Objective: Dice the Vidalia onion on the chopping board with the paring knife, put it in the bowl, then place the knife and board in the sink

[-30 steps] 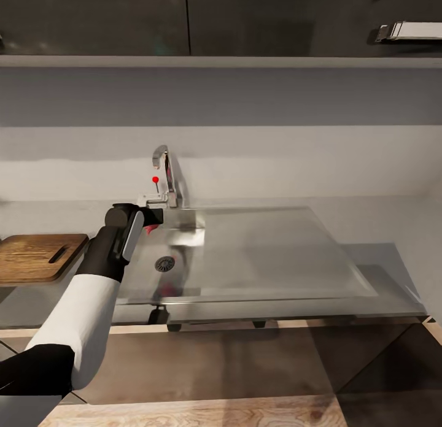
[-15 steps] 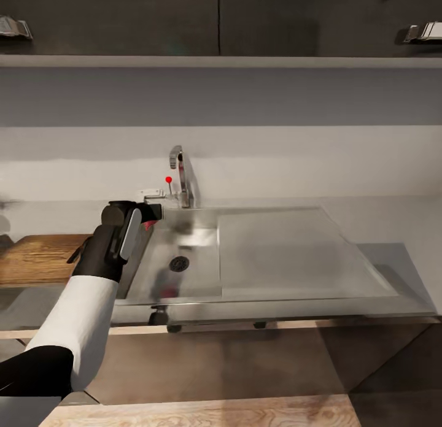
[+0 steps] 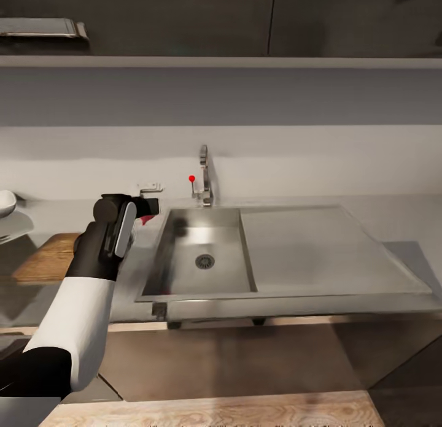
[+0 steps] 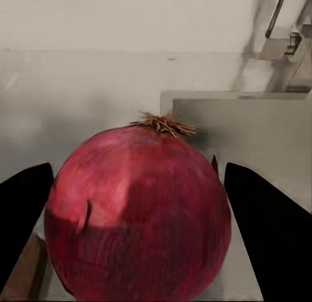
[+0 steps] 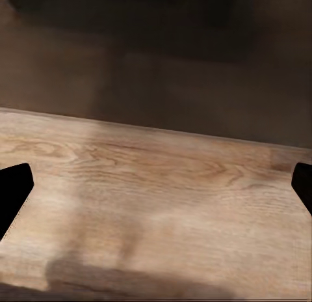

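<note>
My left gripper (image 3: 147, 212) is shut on the Vidalia onion (image 3: 145, 219), a dark pinkish-red ball held above the countertop (image 3: 132, 264) just left of the sink (image 3: 202, 278). In the left wrist view the onion (image 4: 140, 214) sits between the two black fingers (image 4: 23, 214), with the sink's corner (image 4: 247, 129) beyond it. The chopping board (image 3: 46, 258) lies to the left, partly hidden by my forearm. The white bowl (image 3: 5, 202) is at the picture's left edge. My right gripper (image 5: 156, 191) is open over a wooden floor. The paring knife is out of view.
A chrome tap (image 3: 204, 175) with a red knob (image 3: 191, 178) stands behind the basin. The flat drainboard (image 3: 319, 249) stretches to the right. Dark upper cabinets (image 3: 184, 19) hang above the grey wall. Dark cabinet fronts (image 3: 233, 359) run below the worktop.
The whole view has shifted, so the sink now sits further right in the picture. Relative to the sink, my left gripper has carried the onion from over the basin to left of its rim.
</note>
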You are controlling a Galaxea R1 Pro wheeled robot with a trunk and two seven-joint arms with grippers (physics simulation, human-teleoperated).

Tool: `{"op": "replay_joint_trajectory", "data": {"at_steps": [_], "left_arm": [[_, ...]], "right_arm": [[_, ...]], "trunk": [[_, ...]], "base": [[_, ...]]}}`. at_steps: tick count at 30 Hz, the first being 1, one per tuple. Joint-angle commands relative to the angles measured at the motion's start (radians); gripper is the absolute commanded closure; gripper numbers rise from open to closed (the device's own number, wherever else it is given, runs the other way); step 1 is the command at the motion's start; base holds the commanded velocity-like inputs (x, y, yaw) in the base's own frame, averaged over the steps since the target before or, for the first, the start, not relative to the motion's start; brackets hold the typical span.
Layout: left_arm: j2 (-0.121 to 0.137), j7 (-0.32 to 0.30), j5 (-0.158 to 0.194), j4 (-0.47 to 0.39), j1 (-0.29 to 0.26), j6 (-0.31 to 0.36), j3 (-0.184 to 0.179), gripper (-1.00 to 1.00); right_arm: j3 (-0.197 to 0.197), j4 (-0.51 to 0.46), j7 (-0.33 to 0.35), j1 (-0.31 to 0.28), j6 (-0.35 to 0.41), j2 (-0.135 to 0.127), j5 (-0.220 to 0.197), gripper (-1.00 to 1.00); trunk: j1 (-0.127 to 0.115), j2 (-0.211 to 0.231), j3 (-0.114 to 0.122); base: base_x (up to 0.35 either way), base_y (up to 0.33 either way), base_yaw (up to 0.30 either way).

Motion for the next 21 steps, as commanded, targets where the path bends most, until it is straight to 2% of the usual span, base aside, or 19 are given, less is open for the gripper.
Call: {"op": "replay_joint_trajectory", "data": {"at_steps": [1,12,16,21], "left_arm": [[0.000,0.008,0.007,-0.002,-0.001,0.004,-0.001,1.00],[0.024,0.008,0.007,-0.007,-0.001,0.004,0.001,1.00],[0.040,0.008,0.008,-0.010,-0.001,0.004,0.002,1.00],[0.046,0.008,0.008,-0.011,-0.001,0.004,0.002,1.00]], "right_arm": [[0.002,0.001,-0.010,-0.001,-0.001,0.000,0.010,-1.00],[0.002,0.001,-0.010,-0.001,-0.001,-0.001,0.010,-1.00],[0.002,0.001,-0.010,-0.001,-0.001,-0.001,0.010,-1.00],[0.002,0.001,-0.010,-0.001,-0.001,-0.001,0.010,-1.00]], "trunk": [[0.000,-0.001,-0.001],[0.000,-0.001,-0.001],[0.000,-0.001,-0.001],[0.000,-0.001,-0.001]], "base": [[-0.213,0.219,0.000],[-0.242,0.203,0.000],[-0.101,0.271,0.000],[-0.019,0.294,0.000]]}}
